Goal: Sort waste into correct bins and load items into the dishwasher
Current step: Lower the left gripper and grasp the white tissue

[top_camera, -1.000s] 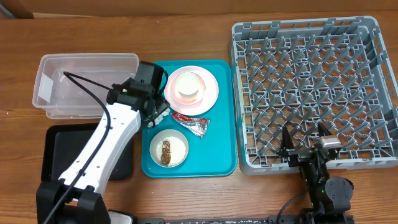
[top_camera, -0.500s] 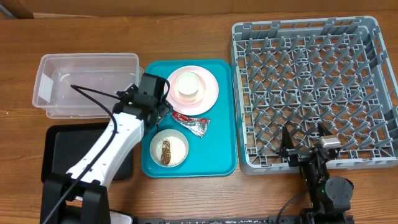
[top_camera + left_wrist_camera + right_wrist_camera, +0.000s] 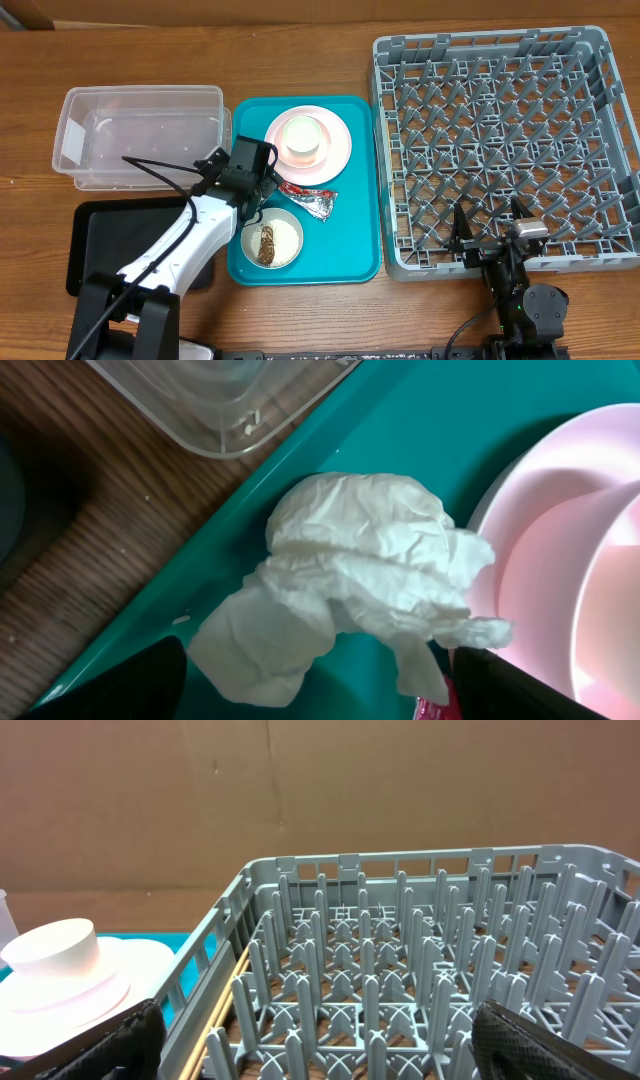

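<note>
wooden desk (image 3: 300,40) throughout. left end effector (image 3: 320,695) hangs spread, fingertips flanking the crumpled white tissue (image 3: 350,575) on the teal tray (image 3: 400,420), at nine o'clock of the pink plate (image 3: 530,490). best to descend, centre on the bulk and pinch clear of the rim. right end effector (image 3: 490,240) sits spread by the dish rack (image 3: 490,140). no legible writing.

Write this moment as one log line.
left gripper: open, above crumpled tissue on teal tray | right gripper: open, by dish rack edge
</note>
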